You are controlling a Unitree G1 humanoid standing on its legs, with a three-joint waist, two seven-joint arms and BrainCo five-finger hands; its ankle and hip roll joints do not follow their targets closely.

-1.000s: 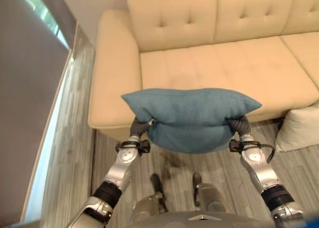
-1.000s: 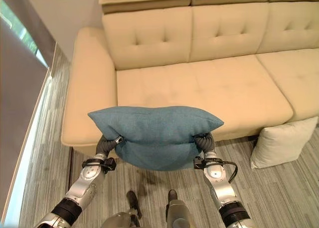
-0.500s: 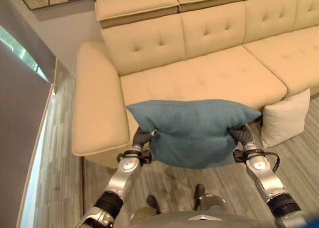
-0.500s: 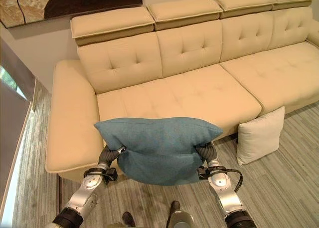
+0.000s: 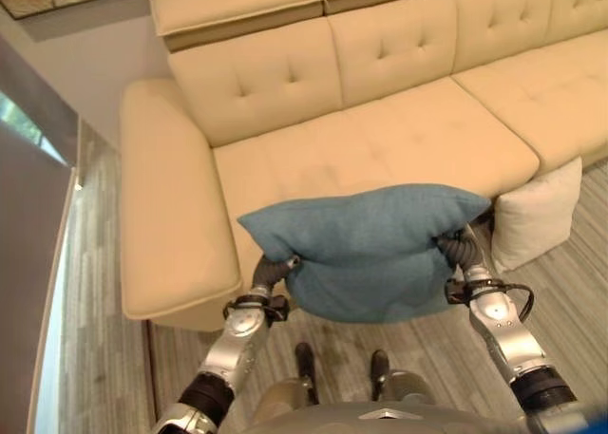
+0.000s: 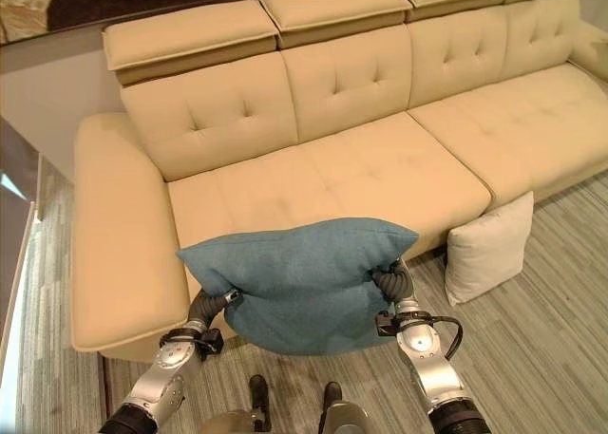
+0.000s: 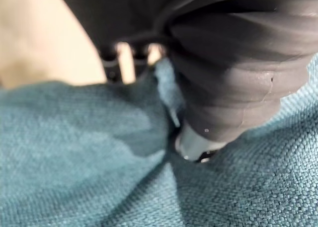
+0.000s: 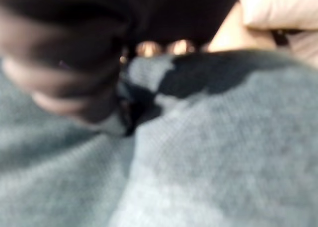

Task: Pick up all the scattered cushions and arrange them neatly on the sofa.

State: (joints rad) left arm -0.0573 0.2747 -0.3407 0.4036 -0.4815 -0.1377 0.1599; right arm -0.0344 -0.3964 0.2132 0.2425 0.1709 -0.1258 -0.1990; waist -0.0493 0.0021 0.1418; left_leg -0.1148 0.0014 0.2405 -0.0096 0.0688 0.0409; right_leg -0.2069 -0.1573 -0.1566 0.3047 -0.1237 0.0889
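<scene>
I hold a blue cushion (image 5: 366,249) in the air between both hands, just before the front edge of the cream sofa (image 5: 380,140). My left hand (image 5: 271,268) grips its left end and my right hand (image 5: 461,249) its right end. In the left wrist view the fingers (image 7: 124,58) and thumb (image 7: 194,142) pinch the blue cloth (image 7: 74,152). In the right wrist view the cloth (image 8: 213,137) bunches the same way round the thumb (image 8: 117,120). A white cushion (image 6: 489,244) stands on the floor, leaning against the sofa front to my right.
The sofa's wide left armrest (image 5: 166,216) lies ahead on the left, with its tufted backrest (image 5: 256,78) behind the bare seat. Grey plank floor (image 6: 541,358) runs under me. A glass wall (image 5: 28,225) lines the far left.
The camera has swung up and back, so more of the sofa's backrest shows. The blue cushion stays gripped between both hands and still overlaps the seat's front edge.
</scene>
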